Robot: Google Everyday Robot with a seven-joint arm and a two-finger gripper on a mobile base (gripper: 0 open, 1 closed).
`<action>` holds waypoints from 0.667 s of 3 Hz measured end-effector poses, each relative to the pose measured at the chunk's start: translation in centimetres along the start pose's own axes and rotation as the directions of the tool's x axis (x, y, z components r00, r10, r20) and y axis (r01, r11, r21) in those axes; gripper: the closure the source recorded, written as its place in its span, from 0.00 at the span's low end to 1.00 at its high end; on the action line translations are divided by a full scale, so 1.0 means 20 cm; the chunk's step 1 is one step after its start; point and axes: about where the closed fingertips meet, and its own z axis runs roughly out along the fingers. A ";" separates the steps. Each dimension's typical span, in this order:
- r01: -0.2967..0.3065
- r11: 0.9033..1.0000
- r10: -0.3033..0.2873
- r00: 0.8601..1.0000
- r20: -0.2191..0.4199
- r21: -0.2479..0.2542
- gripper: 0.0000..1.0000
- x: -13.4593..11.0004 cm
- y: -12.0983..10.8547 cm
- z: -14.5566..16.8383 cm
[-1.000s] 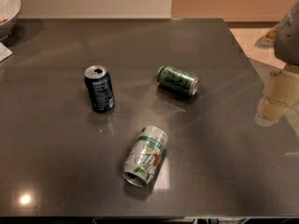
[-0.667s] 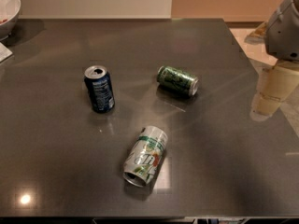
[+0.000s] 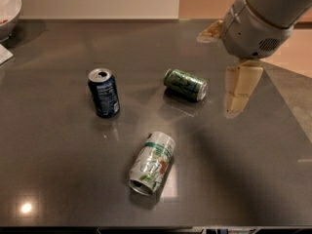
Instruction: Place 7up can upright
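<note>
The dark table [image 3: 58, 179] fills most of the view; the grey arm [image 3: 253, 23] comes in from the upper right corner and hangs over the table's far right part; a white bowl [image 3: 7, 9] sits at the far left corner; the 7up can [image 3: 152, 163] lies on its side near the front edge, about mid-width, touching nothing; a blue can [image 3: 104, 92] stands upright to its far left, and a green can [image 3: 185, 84] lies on its side beyond it; the gripper [image 3: 240, 89] hangs below the arm's wrist, just right of the green can and above the tabletop, carrying no can; whether it is wide or narrow I cannot tell. The 7up can lies toward the viewer and to the left of the gripper, well apart; its long axis runs from near-left to far-right, open end nearest the front edge, so the approach probably has to cross that axis and grip the sides.
</note>
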 end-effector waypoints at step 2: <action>0.407 0.912 -0.401 0.910 0.107 -0.041 0.00 -0.34 0.10 0.15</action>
